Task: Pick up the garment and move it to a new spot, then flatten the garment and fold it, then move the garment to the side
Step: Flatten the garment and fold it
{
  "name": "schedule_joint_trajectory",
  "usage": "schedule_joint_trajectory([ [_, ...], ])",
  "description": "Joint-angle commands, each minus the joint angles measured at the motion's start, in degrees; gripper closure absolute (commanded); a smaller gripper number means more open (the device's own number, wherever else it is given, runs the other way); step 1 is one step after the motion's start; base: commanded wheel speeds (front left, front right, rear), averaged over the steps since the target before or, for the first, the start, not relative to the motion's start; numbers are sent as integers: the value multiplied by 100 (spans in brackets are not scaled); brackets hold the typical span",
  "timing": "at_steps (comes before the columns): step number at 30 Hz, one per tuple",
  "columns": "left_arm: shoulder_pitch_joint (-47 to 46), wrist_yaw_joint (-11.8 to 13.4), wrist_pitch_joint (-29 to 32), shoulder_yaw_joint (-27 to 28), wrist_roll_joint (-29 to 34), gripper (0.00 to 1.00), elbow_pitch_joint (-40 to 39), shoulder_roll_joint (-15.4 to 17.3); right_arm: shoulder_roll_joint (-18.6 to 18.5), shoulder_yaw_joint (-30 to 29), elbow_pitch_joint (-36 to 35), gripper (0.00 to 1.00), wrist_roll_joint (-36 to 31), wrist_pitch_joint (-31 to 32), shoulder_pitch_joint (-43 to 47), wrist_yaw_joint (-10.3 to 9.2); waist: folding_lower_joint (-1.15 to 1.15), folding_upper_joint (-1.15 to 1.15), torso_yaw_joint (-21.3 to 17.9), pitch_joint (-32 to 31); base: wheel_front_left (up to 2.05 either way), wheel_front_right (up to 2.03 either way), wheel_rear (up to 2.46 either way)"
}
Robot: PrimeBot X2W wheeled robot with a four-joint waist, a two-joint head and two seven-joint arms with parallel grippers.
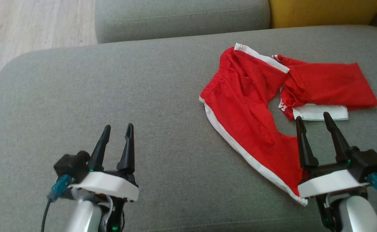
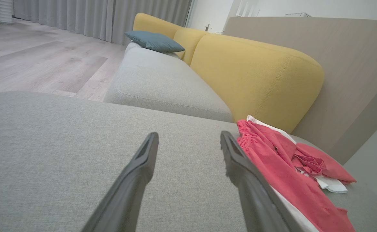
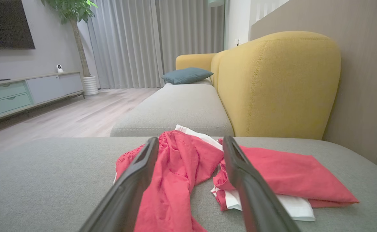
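Left gripper [image 1: 118,125] hangs open and empty over the bare grey cushion [image 1: 111,90], right gripper [image 1: 313,116] likewise open over the crumpled red garment [image 1: 246,106] lying to the right, whose overlapping layers could bunch worse if pinched together.

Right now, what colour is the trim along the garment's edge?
White trim on a red garment, clearest in the head view.

The left gripper [image 1: 118,126] and right gripper [image 1: 313,116] each have two tapering black fingers [image 1: 127,151] above an angular white plate [image 1: 107,188]. A translucent blue plug [image 1: 58,187] with a black cable [image 1: 44,214] sits at the left plate's nine o'clock. The silver forearms [image 1: 83,216] carry green lights [image 1: 114,228].
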Motion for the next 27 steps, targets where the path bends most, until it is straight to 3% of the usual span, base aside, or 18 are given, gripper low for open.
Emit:
schedule_joint_trajectory([
  [1,-367,-42,-34,168,46,0,-212,30,28,124,-204,0,-47,-58,-96,-5,0,0,9,34,0,0,0],
  [10,-522,-87,-34,48,48,0,-153,30,81,315,-176,0,-90,-17,-205,-5,0,0,40,173,0,0,0],
  [17,-574,-55,-34,-170,-29,0,-103,30,13,950,44,0,8,313,-872,-5,0,0,453,353,0,0,0],
  [21,-592,-17,-34,-306,-107,0,-74,30,-81,1252,768,0,62,833,-1483,-5,0,0,809,472,0,0,0],
  [22,-602,0,-34,-396,-152,0,-62,30,-75,1201,1266,0,129,1053,-1804,-5,0,0,1000,534,0,0,0],
  [27,-644,69,-34,-549,-254,0,-66,30,-100,925,2466,0,-40,1267,-2510,-5,0,0,1414,701,0,0,0],
])
